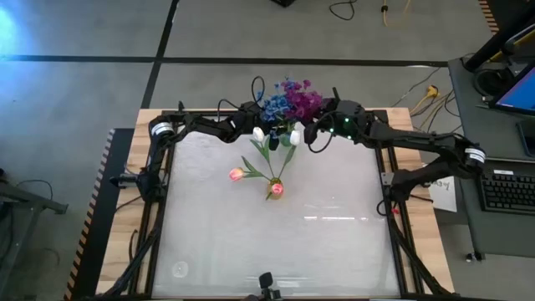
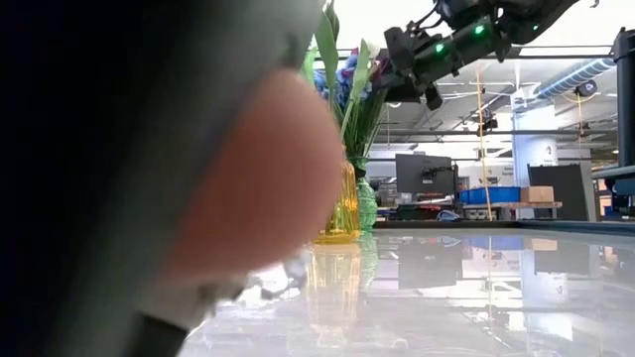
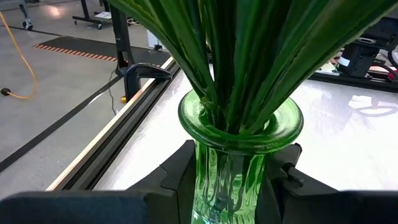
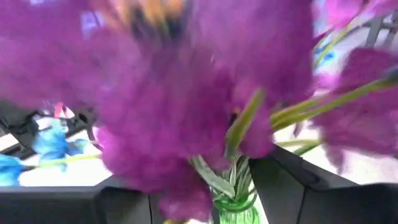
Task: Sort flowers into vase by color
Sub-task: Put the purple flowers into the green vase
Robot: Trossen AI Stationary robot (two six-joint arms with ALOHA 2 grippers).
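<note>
A green glass vase point(image 3: 231, 155) stands at the table's far middle and holds green stems topped by blue blossoms point(image 1: 274, 105) and purple blossoms point(image 1: 301, 99). My left gripper point(image 3: 231, 186) is shut on this vase. My right gripper point(image 4: 205, 199) hovers open among the purple blossoms point(image 4: 186, 93), over the vase rim point(image 4: 233, 208), with its fingers standing on either side of the stems. A yellow vase point(image 2: 342, 203) nearer the table's middle holds pink tulips point(image 1: 236, 174) and white tulips point(image 1: 259, 132). My left gripper holds the green vase by its body just below the flared rim point(image 3: 239, 127), with one finger point(image 3: 180, 180) on each side of it. The fingers come in level from the table's left. The vase stands upright on the table.
A blurred pink and dark shape point(image 2: 248, 188) close to the lens blocks the left half of the low view. The near half of the glossy table point(image 1: 276, 251) carries only a small faint mark at its near left. A keyboard point(image 1: 510, 188) sits off the table's right.
</note>
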